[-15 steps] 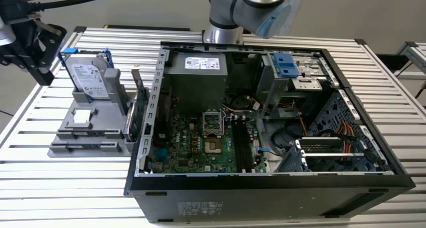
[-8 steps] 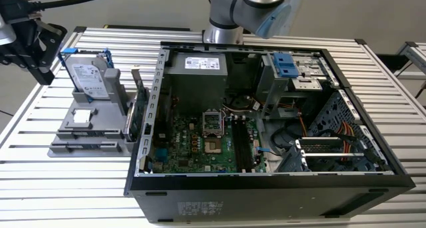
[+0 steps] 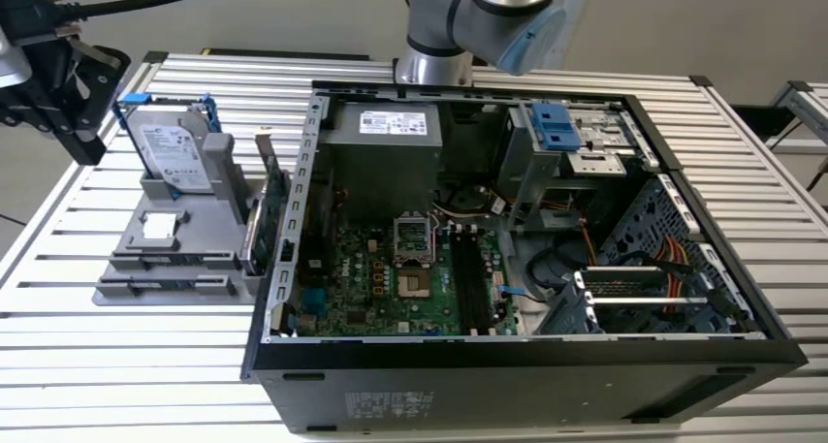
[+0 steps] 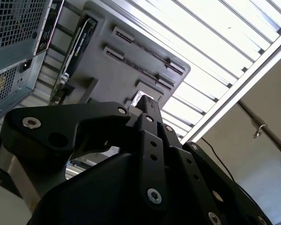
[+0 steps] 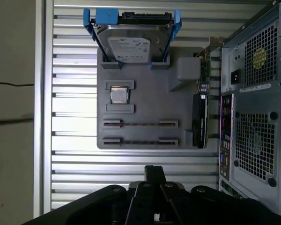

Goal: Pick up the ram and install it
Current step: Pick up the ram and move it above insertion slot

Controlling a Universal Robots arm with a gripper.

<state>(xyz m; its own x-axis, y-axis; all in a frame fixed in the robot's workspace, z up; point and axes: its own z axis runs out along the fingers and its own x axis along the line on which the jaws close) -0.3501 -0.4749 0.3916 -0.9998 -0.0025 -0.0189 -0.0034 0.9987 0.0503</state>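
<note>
Two ram sticks stand on edge in the slotted holders of a grey tray (image 5: pixel 150 101): one ram stick (image 5: pixel 140 124) lies beside the other (image 5: pixel 140 141), both seen as thin dark lines. In the exterior view the tray (image 3: pixel 143 293) sits at the left of the open computer case (image 3: pixel 518 365). My black gripper (image 5: pixel 154 172) hangs well above the slatted table just off the tray's ram side, shut with nothing in it. It also appears high at the exterior view's left (image 3: pixel 88 152) and, in the second wrist view, as the gripper (image 4: pixel 147 104) over the tray (image 4: pixel 117 75).
The tray also carries a silver hard drive (image 5: pixel 131 44) in blue rails, a processor chip (image 5: pixel 119 95) and a green card (image 5: pixel 200 117) on edge next to the case's rear panel (image 5: pixel 253 117). Inside the case, the motherboard's long memory slots (image 3: pixel 472 278) lie beside the processor socket (image 3: pixel 411 239).
</note>
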